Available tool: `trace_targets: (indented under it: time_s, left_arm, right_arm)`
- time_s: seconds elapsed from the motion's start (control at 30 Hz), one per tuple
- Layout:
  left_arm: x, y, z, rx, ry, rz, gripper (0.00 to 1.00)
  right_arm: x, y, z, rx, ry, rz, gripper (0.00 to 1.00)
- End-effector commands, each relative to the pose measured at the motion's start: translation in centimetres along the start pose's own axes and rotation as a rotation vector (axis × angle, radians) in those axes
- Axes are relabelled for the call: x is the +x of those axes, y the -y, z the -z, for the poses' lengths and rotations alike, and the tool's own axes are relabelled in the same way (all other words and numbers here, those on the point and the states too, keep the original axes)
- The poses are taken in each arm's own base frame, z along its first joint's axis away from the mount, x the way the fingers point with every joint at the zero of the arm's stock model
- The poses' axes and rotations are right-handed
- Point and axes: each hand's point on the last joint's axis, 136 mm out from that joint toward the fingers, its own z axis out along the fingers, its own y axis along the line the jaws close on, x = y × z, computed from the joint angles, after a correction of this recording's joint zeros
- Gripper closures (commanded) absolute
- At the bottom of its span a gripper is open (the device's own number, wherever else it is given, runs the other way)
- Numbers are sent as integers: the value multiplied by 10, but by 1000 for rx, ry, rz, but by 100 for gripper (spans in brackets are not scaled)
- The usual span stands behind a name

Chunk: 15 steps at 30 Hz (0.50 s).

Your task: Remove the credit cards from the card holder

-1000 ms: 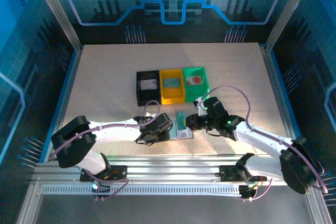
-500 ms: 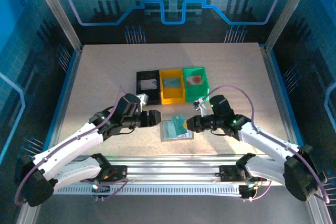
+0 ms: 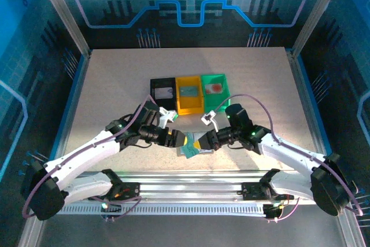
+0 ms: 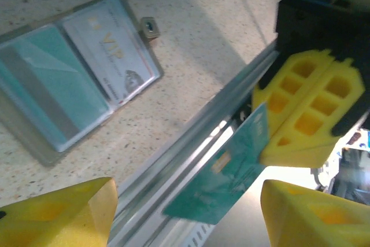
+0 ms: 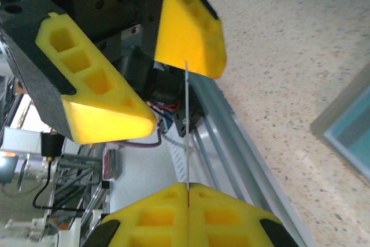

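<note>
Credit card [image 4: 225, 180], edge-on from right wrist

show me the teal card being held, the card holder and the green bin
teal card [image 4: 222, 183], left wrist view, middle of its face
card holder [image 4: 51, 153], left wrist view, its grey lower corner
green bin [image 3: 215, 104], top external view, its front wall

The card holder [image 4: 75, 67] lies open on the table [image 3: 115, 85], in front of a row of 3 bins [image 3: 189, 93]. The left gripper [image 3: 179, 140] is at its left and the right gripper [image 3: 208, 140] at its right, with 1 credit card [image 4: 222, 177] between them.
</note>
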Motion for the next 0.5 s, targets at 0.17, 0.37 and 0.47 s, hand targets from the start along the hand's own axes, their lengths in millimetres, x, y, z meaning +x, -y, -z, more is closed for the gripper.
trace_targets:
  time_s: [0.17, 0.37, 0.47]
  left_arm:
    - [-2, 34, 11, 142, -25, -77, 42]
    - [1, 42, 15, 174, -39, -96, 54]
    - [2, 43, 16, 177, -40, -98, 59]
  right_arm:
    - [-2, -27, -4, -105, -28, 70, 100]
    - [-2, -30, -4, -129, -34, 71, 100]
    - [-1, -29, -5, -131, -38, 67, 100]
